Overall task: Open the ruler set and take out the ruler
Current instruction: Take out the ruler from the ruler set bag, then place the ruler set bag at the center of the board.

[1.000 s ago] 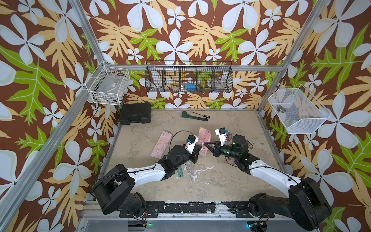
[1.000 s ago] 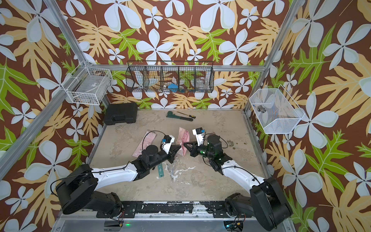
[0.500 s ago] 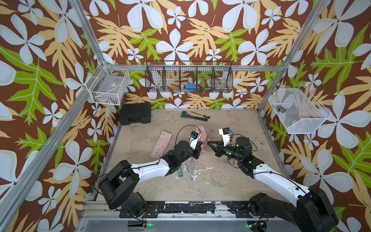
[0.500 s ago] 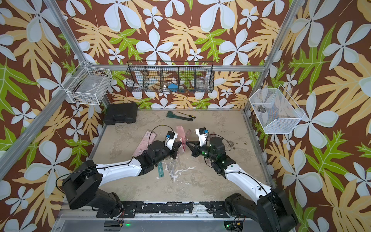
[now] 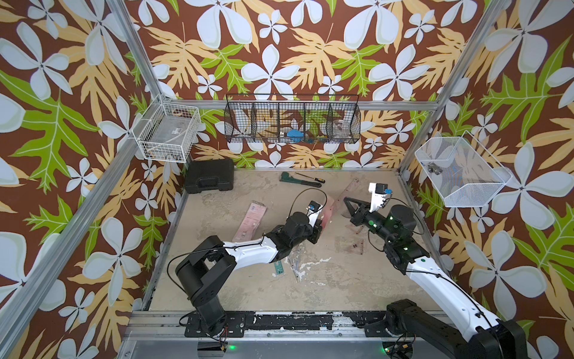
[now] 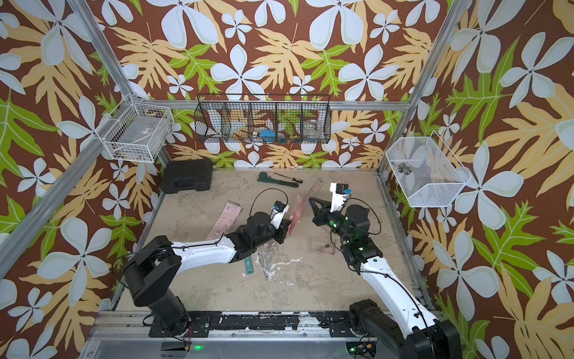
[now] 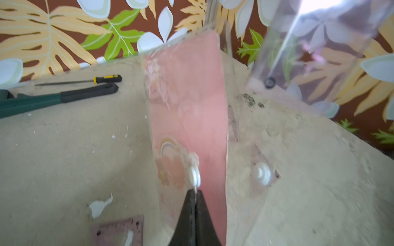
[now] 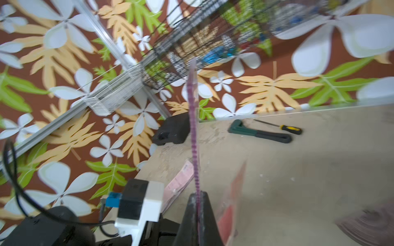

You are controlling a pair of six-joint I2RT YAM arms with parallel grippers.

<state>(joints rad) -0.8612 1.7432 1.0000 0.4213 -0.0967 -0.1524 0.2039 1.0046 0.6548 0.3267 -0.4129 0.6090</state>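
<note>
The ruler set is a clear pouch with a pink card inside, held upright off the table; it shows pink in both top views. My left gripper is shut on the pouch's clear edge, just below a white snap button. The ruler is a translucent purple strip, seen edge-on, clear of the pouch and slanting up toward the back right. My right gripper is shut on its lower end. The pouch's open flap hangs to one side.
A second pink pack lies at centre left. A green ruler, clear wrapping and a set square lie near the middle. Black case, wrench and screwdriver sit along the back wall.
My right gripper has pulled back to the right with the ruler, drawing it away from the pouch. My left arm has reached farther in and lowered the pouch.
</note>
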